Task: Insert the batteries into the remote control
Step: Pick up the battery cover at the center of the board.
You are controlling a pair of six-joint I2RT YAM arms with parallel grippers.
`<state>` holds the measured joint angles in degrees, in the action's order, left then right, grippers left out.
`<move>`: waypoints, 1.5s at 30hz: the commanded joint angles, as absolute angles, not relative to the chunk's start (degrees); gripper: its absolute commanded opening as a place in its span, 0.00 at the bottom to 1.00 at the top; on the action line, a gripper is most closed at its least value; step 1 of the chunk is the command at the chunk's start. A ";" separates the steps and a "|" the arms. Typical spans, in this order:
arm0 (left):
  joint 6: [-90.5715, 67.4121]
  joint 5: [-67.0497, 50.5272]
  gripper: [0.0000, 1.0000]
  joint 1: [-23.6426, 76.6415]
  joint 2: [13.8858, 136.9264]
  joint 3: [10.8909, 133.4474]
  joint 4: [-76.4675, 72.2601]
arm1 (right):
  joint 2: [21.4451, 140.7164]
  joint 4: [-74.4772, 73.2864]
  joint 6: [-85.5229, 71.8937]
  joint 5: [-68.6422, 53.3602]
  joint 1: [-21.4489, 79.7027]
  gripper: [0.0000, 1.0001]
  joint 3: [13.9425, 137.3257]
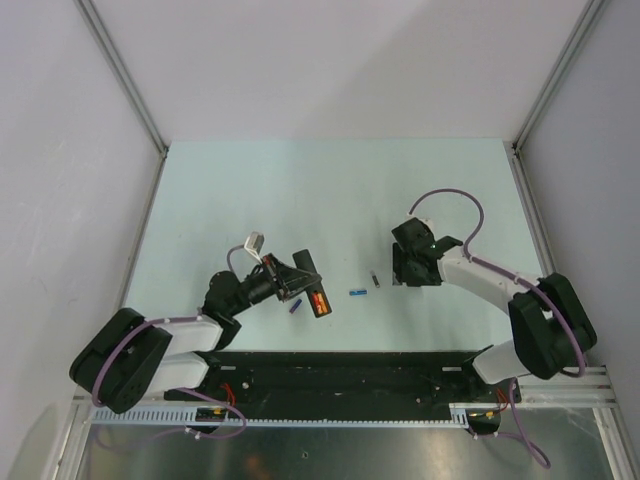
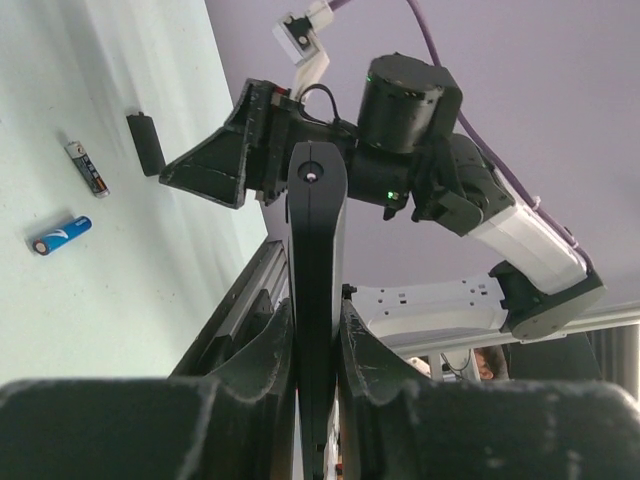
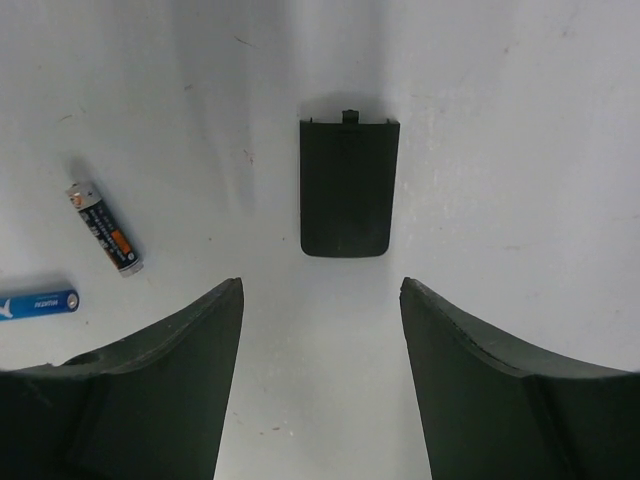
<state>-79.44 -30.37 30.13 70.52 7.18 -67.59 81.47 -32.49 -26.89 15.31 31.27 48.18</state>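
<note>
My left gripper (image 2: pixel 316 335) clamps the remote control (image 2: pixel 317 230), two orange batteries (image 1: pixel 320 303) seated; my right gripper (image 3: pixel 320 300), open, hovers above the loose cover (image 3: pixel 348 187), not yet fitted

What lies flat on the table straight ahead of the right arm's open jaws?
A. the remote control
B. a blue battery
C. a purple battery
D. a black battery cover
D: in the right wrist view the black battery cover lies flat, centred ahead of the gap between the open jaws, while the blue battery and the grey battery lie off to one side.
</note>
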 commanded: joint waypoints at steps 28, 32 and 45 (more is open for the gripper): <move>-78.49 -30.76 0.00 30.23 68.55 5.80 -69.61 | 89.82 -26.28 -22.06 9.06 25.58 0.52 50.10; -78.49 -30.85 0.00 30.23 68.64 5.80 -69.70 | 90.35 -26.02 -22.06 8.44 25.58 0.50 49.83; -78.49 -30.94 0.00 30.23 68.82 5.80 -69.87 | 87.81 -27.77 -23.11 7.91 25.58 0.26 49.66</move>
<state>-79.44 -30.39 30.15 68.99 5.21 -67.55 89.41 -27.14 -22.24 9.04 25.65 48.66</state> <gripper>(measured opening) 0.204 0.447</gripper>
